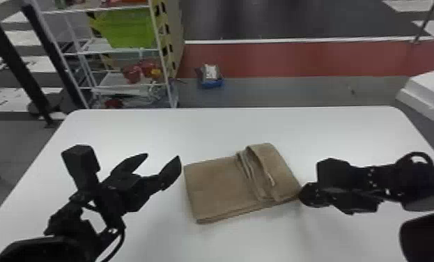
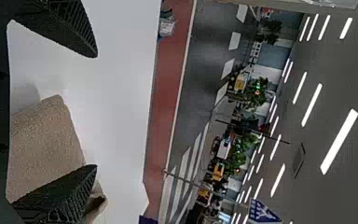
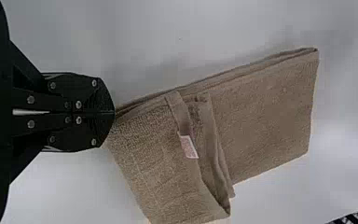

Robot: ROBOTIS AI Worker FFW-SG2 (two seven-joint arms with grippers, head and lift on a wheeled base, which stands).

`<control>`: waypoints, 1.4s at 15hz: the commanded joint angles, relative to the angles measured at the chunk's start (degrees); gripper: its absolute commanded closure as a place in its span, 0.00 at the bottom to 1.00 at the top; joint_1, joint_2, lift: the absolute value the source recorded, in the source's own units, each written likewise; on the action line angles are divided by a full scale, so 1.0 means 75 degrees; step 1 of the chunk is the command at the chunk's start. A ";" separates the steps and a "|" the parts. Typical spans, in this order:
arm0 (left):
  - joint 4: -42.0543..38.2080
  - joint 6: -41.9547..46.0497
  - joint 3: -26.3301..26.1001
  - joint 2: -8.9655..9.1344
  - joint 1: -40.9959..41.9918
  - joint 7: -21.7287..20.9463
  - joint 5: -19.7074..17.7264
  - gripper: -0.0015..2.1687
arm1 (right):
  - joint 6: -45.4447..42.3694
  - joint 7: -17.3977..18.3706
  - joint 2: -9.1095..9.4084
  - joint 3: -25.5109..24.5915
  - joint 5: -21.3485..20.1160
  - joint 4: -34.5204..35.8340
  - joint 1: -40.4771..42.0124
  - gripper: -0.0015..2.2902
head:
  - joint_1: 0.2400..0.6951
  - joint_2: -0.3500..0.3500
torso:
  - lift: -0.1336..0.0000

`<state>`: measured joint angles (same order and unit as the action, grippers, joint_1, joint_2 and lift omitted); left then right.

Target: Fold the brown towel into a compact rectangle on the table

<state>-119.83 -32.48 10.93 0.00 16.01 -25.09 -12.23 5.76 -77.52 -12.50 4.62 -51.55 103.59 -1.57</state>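
- The brown towel [image 1: 219,184] lies folded on the white bench [image 1: 132,129], between the two tools, with one end doubled back over the rest in a loose flap.
- A small pale tag [image 3: 189,147] shows by that flap.
- The left tool [image 1: 162,157] hangs beside the towel's plain end, fingers spread wide.
- The right tool [image 1: 302,196] has its fingers pressed together, tips right at a corner of the flapped end.
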 commanded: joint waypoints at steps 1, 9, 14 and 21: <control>-0.0008 0.0000 -0.0027 0.0020 0.0010 -0.0007 0.0001 0.01 | 0.0023 -0.0107 0.0049 -0.0113 -0.0064 -0.0406 -0.0365 0.92 | 1.00 0.59 | 0.00; 0.0016 0.0000 -0.0039 0.0020 0.0022 -0.0019 0.0001 0.01 | 0.0141 -0.0107 0.0623 -0.0101 -0.0579 -0.1765 -0.1595 0.92 | 1.00 0.55 | 0.00; 0.0016 0.0000 -0.0039 0.0020 0.0022 -0.0019 0.0001 0.01 | 0.0164 0.0141 0.1033 0.0052 -0.1025 -0.2855 -0.2415 0.92 | 1.00 0.58 | 0.00; 0.0039 0.0000 -0.0027 0.0020 -0.0060 -0.0019 0.0001 0.01 | 0.0164 -0.0107 0.0729 -0.0019 -0.0497 -0.0699 -0.1173 0.92 | 1.00 0.60 | 0.00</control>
<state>-119.80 -32.48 10.88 0.00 15.89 -25.22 -12.22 6.25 -78.14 -6.18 4.57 -57.45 93.09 -13.33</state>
